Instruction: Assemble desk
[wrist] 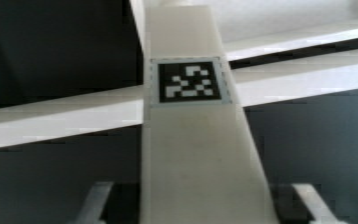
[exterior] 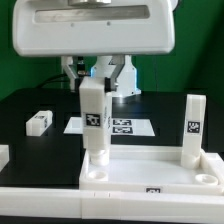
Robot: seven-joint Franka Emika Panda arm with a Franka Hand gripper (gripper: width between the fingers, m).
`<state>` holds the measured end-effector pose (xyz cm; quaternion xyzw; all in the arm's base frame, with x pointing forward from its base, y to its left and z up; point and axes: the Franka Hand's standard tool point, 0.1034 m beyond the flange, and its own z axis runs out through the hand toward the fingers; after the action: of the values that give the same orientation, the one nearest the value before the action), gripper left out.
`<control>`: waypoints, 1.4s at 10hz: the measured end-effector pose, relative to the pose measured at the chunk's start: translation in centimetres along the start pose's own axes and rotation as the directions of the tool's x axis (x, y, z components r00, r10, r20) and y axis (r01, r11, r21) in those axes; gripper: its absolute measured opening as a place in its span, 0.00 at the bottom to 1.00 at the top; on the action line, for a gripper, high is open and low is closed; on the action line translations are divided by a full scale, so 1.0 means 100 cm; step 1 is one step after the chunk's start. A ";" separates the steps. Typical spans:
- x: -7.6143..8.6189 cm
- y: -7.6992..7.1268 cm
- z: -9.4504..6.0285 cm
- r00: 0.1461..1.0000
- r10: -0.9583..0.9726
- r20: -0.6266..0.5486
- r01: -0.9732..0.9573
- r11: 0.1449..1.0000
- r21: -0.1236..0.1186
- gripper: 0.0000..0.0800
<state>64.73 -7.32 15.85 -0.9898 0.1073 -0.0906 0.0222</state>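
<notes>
Legs, three clear: first leg (exterior: 96,125) clamped in claw (exterior: 94,90), upright leg (exterior: 191,125) on one tabletop (exterior: 150,168), loose leg (exterior: 40,121).

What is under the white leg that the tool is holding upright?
The tabletop panel, at a corner socket. The leg's end hangs above the panel, and the socket's hole is in view, empty.

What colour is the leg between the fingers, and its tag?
White leg, black-and-white tag; wrist view.
</notes>
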 end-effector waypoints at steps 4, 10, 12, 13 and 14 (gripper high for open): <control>-0.002 -0.048 -0.004 0.999 -0.017 -0.050 0.017 1.000 0.010 0.36; -0.013 -0.105 0.006 0.997 0.010 -0.073 -0.008 1.000 0.025 0.36; -0.010 -0.110 0.006 0.985 0.007 -0.175 -0.003 1.000 0.028 0.36; -0.018 -0.123 0.007 0.981 -0.007 -0.194 0.014 0.999 0.032 0.36; -0.022 -0.132 0.008 0.981 -0.044 -0.191 0.050 0.998 0.025 0.36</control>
<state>65.48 6.08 15.50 -0.9785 0.0841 -0.1868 0.0247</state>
